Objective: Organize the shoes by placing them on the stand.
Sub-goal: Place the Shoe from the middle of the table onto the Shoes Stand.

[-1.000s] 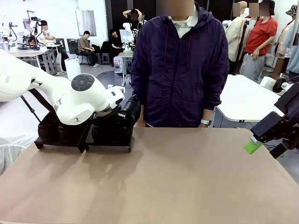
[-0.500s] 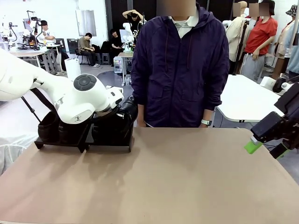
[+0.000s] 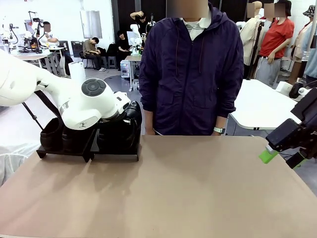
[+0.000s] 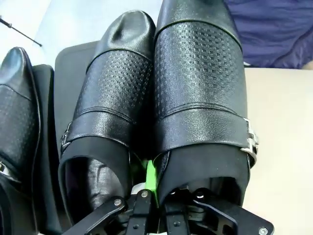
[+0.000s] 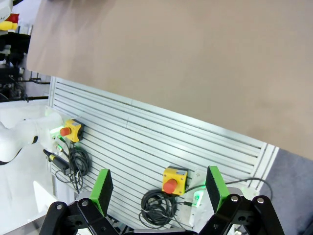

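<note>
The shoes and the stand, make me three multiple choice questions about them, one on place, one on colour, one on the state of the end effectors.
1. Where on the table does the stand sit?
A. far left, near the person's side
B. near right corner
C. dead centre

2. What colour are the shoes?
A. brown
B. white
C. black

3. How do the two end effectors stand?
A. both open
B. left end effector shut on a shoe's rim, right end effector open and empty
C. left open, right shut on a shoe

Answers:
1 A, the front view shows it at the table's far left edge.
2 C, glossy black leather in the left wrist view.
3 B, a green pad pinches the shoe's collar; the right pads stand wide apart.
</note>
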Robot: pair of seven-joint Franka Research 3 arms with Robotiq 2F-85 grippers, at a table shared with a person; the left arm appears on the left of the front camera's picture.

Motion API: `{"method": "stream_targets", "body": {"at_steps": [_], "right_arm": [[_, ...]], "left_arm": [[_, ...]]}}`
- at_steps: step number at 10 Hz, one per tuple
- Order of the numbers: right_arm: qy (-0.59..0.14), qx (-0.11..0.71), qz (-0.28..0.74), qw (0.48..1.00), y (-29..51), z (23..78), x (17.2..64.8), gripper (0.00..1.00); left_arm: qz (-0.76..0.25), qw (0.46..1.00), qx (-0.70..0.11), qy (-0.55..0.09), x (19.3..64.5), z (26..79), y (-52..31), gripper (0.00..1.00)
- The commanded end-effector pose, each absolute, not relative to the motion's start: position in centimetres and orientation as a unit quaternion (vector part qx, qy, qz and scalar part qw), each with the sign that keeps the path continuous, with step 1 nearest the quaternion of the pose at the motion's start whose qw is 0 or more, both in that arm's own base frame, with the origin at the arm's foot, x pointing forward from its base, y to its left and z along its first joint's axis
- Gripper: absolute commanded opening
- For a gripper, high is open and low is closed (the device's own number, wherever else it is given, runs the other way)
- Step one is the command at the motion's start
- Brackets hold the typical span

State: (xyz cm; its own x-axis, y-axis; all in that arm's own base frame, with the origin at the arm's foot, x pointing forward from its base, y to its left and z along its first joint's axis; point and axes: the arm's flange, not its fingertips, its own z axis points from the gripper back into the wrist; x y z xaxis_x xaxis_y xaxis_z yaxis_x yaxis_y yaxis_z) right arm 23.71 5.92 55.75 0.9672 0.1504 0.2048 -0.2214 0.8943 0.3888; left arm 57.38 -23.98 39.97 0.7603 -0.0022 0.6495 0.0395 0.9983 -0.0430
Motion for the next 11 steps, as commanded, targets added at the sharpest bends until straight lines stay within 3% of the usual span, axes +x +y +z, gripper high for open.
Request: {"method": "stream_targets", "body": {"at_steps": [1, 6, 7, 8, 11], "right_arm": [[-0.085, 0.223, 0.099, 0.966, 5.80, 55.87, 23.75, 1.00], [-0.085, 0.223, 0.099, 0.966, 5.80, 55.87, 23.75, 1.00], [-0.085, 0.223, 0.099, 0.966, 5.80, 55.87, 23.75, 1.00], [-0.085, 0.223, 0.099, 0.966, 5.80, 55.87, 23.75, 1.00], [-0.085, 0.223, 0.099, 0.966, 5.80, 55.87, 23.75, 1.00]], "left_arm": [[0.000, 0.930, -0.018, -0.366, 57.88, 38.91, -24.26, 0.00], [0.004, 0.932, -0.012, -0.363, 58.19, 38.51, -24.36, 0.00], [0.006, 0.931, -0.016, -0.365, 58.12, 38.61, -24.40, 0.57], [0.009, 0.931, -0.022, -0.364, 58.09, 38.76, -24.37, 1.00], [0.020, 0.926, -0.027, -0.376, 57.90, 39.51, -24.23, 1.00]]}}
